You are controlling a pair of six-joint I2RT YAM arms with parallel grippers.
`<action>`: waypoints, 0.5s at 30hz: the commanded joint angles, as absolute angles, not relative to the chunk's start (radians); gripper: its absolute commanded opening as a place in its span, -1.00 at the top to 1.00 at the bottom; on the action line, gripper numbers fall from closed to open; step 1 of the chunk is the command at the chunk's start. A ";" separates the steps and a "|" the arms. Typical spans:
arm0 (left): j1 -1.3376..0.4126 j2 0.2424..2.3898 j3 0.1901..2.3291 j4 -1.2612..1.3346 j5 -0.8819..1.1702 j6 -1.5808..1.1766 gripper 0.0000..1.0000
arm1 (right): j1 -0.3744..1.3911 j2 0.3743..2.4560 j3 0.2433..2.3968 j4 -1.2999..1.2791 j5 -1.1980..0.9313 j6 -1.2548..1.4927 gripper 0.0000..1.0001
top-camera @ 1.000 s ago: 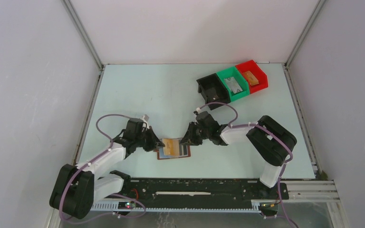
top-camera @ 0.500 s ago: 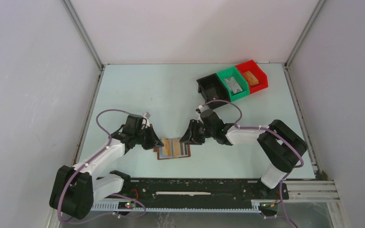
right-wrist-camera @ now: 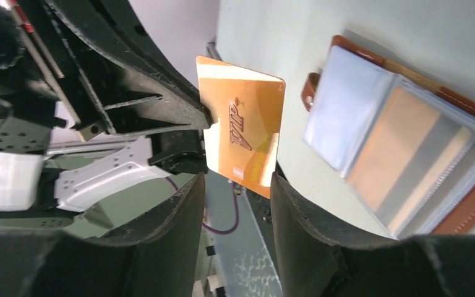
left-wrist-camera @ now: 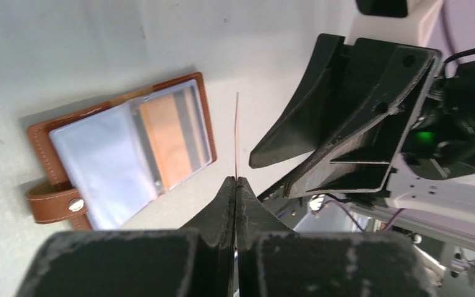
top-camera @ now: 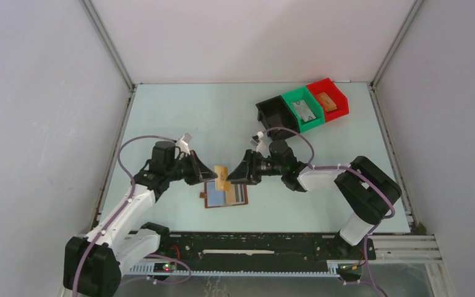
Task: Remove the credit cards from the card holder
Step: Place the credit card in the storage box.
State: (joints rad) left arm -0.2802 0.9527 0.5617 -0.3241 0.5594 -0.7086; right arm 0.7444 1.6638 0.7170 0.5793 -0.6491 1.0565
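Left gripper clamps orange card, lettering seen only right-wrist; right gripper seemingly parted.

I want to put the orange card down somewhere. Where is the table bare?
The widest bare patch of table lies between the left wall and the black bin, beyond both arms. Another lies between the red bin and the right arm. It is crowded around the card holder, where both jaws meet at the orange card.
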 commanded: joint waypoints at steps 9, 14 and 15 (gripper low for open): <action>-0.232 0.934 0.570 -0.131 0.792 -0.852 1.00 | 0.724 1.703 0.690 0.876 -0.730 1.197 -0.08; -0.229 0.931 0.567 -0.130 0.796 -0.854 1.00 | 0.718 1.711 0.690 0.907 -0.726 1.218 -0.07; -0.226 0.931 0.569 -0.138 0.794 -0.849 1.00 | 0.716 1.708 0.690 0.905 -0.725 1.218 -0.07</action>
State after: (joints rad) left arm -0.2367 0.9497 0.5617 -0.1848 0.7372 -0.8234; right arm 0.7254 1.7039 0.6907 0.8425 -0.7177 1.1957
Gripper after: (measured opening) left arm 0.004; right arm 0.535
